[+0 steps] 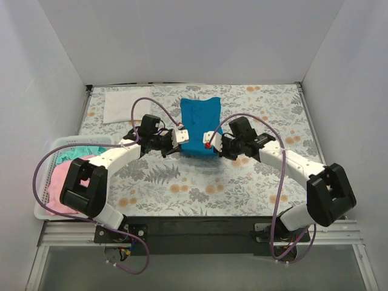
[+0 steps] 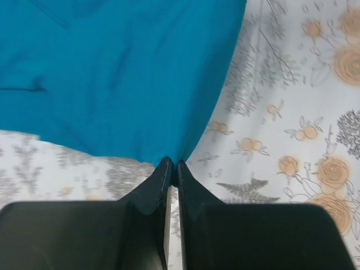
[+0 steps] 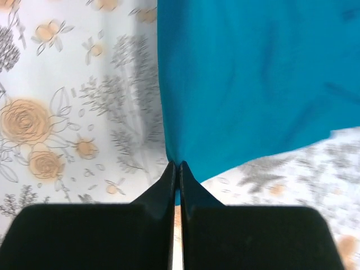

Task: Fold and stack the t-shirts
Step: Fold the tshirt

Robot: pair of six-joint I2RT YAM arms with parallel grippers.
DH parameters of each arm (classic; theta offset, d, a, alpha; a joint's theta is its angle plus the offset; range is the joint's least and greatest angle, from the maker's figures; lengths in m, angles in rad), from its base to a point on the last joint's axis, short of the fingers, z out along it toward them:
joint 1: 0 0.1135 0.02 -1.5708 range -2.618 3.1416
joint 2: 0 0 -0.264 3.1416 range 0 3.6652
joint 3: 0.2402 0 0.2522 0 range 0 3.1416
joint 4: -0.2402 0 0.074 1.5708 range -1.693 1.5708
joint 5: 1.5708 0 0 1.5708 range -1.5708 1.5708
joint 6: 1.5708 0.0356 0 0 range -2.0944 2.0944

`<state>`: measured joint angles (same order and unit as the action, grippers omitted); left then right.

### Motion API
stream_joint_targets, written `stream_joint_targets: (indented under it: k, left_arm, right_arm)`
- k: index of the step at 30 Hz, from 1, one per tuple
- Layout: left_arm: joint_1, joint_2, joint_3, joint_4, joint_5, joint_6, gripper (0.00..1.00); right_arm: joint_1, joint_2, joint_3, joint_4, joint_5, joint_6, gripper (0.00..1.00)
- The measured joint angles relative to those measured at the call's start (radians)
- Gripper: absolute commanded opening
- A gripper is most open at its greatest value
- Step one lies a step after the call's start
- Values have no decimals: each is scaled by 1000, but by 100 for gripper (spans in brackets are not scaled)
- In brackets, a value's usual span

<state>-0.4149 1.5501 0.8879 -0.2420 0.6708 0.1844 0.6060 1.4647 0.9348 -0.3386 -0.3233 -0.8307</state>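
A teal-blue t-shirt lies partly folded, long and narrow, in the middle of the flowered table. My left gripper is shut on its near left corner and my right gripper is shut on its near right corner, both holding the near hem lifted off the table. In the left wrist view the gripper pinches the teal cloth. In the right wrist view the gripper pinches the teal cloth. A white t-shirt lies folded at the far left.
A white slatted basket at the left edge holds pink cloth and mint green cloth. White walls enclose the table on three sides. The flowered tablecloth covers the table.
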Motion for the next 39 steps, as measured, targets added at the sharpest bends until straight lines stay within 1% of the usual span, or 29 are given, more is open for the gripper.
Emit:
stream_joint_targets:
  k: [3, 7, 10, 14, 16, 18, 22, 26, 29, 36, 39]
  left_arm:
    - [15, -37, 71, -22, 10, -18, 0]
    - [11, -106, 95, -92, 39, -16, 0]
    - [-19, -180, 84, -183, 59, 9, 0]
    - [-45, -332, 71, -338, 120, 25, 0]
    - [-45, -396, 77, -403, 145, 14, 0]
    - [-45, -425, 93, -439, 153, -5, 0]
    - [-24, -397, 143, -467, 156, -28, 0]
    - [49, -314, 151, -472, 166, -28, 0]
    - [85, -270, 151, -480, 168, -24, 0]
    - [98, -261, 136, -453, 164, -28, 0]
    - [116, -213, 164, -443, 164, -29, 0]
  right_arm:
    - [-13, -46, 77, -41, 2, -12, 1]
    - [-21, -74, 131, -115, -8, -33, 1]
    - [-17, -101, 138, -216, -31, -48, 1]
    - [2, -178, 145, -364, -77, -59, 1]
    - [12, -216, 176, -420, -103, -58, 1]
    - [13, -220, 238, -461, -122, -58, 1]
    - [11, -169, 330, -483, -131, -67, 1]
    - [10, -68, 360, -494, -137, -87, 1]
    - [10, -2, 367, -500, -155, -97, 1]
    - [10, 82, 452, -522, -166, -124, 1]
    - [6, 117, 497, -528, -165, -145, 1]
